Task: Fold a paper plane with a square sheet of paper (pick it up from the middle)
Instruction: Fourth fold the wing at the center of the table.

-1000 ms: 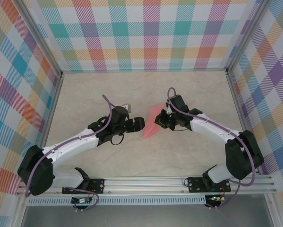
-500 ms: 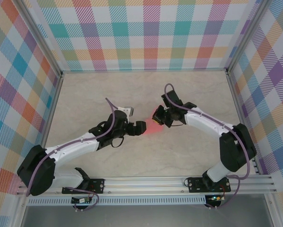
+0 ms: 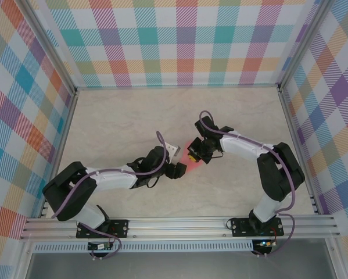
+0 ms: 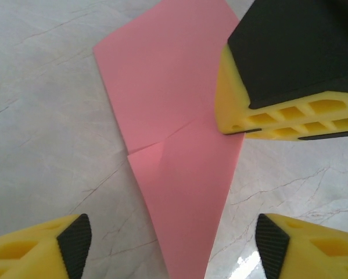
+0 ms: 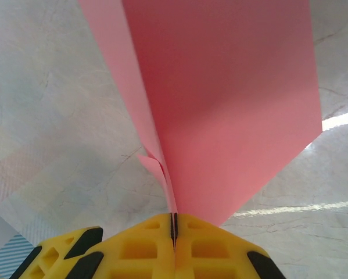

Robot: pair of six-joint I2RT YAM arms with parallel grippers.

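The sheet of paper (image 4: 174,122) is salmon-pink and folded into a pointed dart, its narrow tip aimed at my left wrist camera. My right gripper (image 5: 174,228) is shut on the paper's (image 5: 226,99) folded edge, and two layers fan out from the pinch. From above, a little pink paper (image 3: 189,146) shows beside the right gripper (image 3: 195,153) near the table's middle. My left gripper (image 3: 178,170) sits just near-left of it, open. Its fingertips (image 4: 72,241) flank the paper's tip without touching. The right gripper's yellow finger (image 4: 261,110) presses the sheet's right side.
The pale marble tabletop (image 3: 133,122) is bare around the two grippers. Plaid walls (image 3: 179,40) and an aluminium frame close in the back and sides. The arm bases stand on the rail (image 3: 179,224) at the near edge.
My left gripper has moved right and nearer, coming down by the paper's tip, with its jaws a bit narrower. The right gripper has turned and lowered the paper slightly.
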